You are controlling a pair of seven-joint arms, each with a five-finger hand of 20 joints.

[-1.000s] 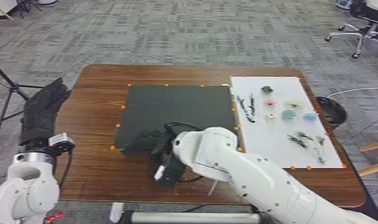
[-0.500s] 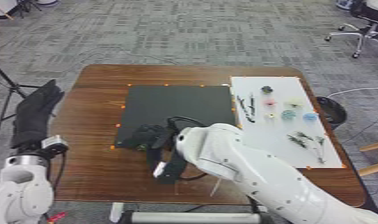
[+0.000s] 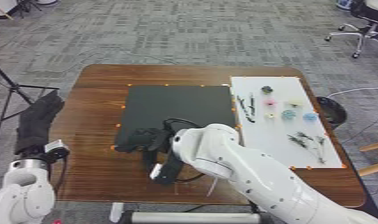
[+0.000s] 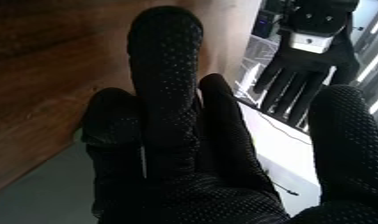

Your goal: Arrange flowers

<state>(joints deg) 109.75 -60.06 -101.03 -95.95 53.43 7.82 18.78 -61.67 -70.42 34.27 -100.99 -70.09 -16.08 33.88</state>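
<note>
In the head view my right hand [image 3: 143,140] is over the lower left corner of the black mat [image 3: 175,107], open. My left hand [image 3: 41,117] is open beyond the table's left edge. On the white sheet [image 3: 261,140] lie a dark flower [image 3: 266,89], a pink one [image 3: 270,101], a cream one [image 3: 294,103], a small yellow one [image 3: 270,116], two blue ones [image 3: 288,114], dark twigs [image 3: 249,108] and green sprigs [image 3: 303,139]. In the right wrist view my right hand [image 4: 172,120] has extended fingers; a sliver of green [image 4: 77,134] borders one, its identity unclear. My left hand [image 4: 301,70] appears beyond, fingers straight.
Orange markers line the mat and sheet on the brown table [image 3: 97,105]. A black round container [image 3: 331,111] stands off the table's right edge. My right forearm crosses the table's lower right part. A tripod [image 3: 9,87] stands at the left.
My right hand has shifted slightly left and up at the mat's corner. The left hand has moved a little outward and down from where it was. The flowers on the sheet have not moved.
</note>
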